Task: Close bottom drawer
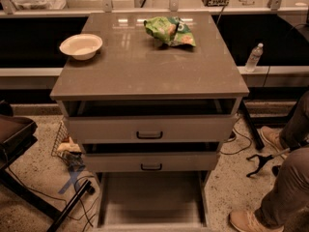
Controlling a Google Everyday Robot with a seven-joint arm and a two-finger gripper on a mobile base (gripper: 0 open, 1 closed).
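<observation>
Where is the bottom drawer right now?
The bottom drawer sits at the bottom centre of the camera view, pulled out beneath the middle drawer, tray exposed. The tool is not in view.

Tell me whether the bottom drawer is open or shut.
Open. The bottom drawer is pulled far out, its tray interior exposed. The gripper is not in view.

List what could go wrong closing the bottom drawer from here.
1. The bottom drawer is pulled far out, its handle is out of the picture, and the tool is not in view, so the push may land badly.
2. The middle drawer above is also ajar; a push aimed too high could shut that one instead.
3. A person's shoe sits near the drawer's right side and might be bumped.
</observation>
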